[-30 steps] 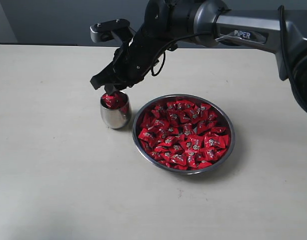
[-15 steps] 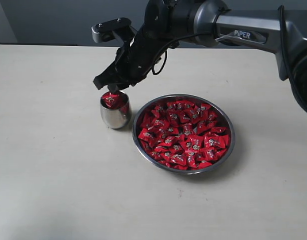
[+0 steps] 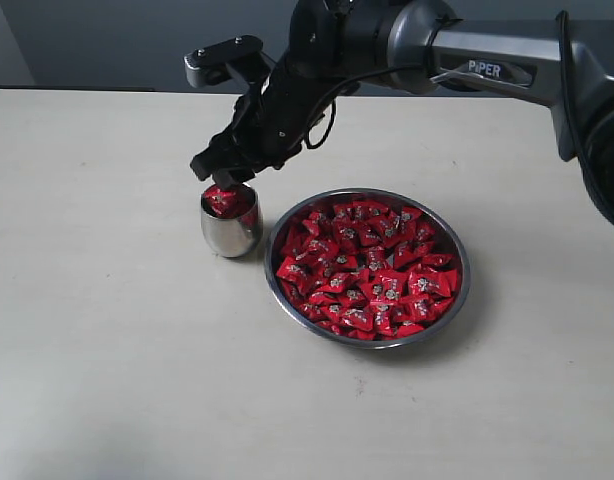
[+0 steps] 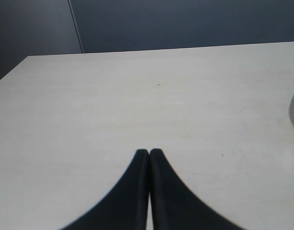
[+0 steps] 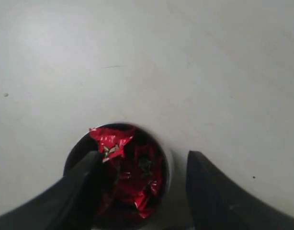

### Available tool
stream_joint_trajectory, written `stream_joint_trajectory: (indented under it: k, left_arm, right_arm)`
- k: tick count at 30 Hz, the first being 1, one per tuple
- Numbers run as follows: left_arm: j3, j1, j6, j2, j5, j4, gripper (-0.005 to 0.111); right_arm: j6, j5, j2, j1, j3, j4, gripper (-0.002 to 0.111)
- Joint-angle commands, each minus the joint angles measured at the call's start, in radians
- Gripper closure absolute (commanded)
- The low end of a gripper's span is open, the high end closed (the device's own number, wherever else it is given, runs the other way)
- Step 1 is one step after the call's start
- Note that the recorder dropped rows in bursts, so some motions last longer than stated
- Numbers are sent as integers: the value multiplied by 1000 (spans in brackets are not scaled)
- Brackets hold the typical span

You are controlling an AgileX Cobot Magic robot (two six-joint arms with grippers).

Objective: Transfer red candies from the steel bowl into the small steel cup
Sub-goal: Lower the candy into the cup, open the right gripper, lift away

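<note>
1. Red candies fill the steel bowl; a few top the small steel cup just beside it.
2. Right gripper hangs over the cup mouth, jaws wide and empty: drop position.
3. Left gripper jaws pressed together, parked clear over bare table.

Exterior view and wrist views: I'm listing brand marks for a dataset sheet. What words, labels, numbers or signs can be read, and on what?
"PIPER": white letters on the grey link of the right arm.
Silver-white marks on the wrappers of the red candies: too small to read.
No text shows on the small steel cup or the steel bowl.
Neither wrist view shows any text.
</note>
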Motion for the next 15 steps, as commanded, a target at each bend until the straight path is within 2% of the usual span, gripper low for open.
stream_joint_trajectory:
  k: [1, 15]
  left_arm:
    - [5, -7, -1, -5, -8, 2, 106]
    - [5, -7, -1, -5, -8, 2, 106]
  right_arm:
    - [13, -4, -3, -4, -7, -17, 57]
    - [105, 18, 7, -4, -7, -88, 57]
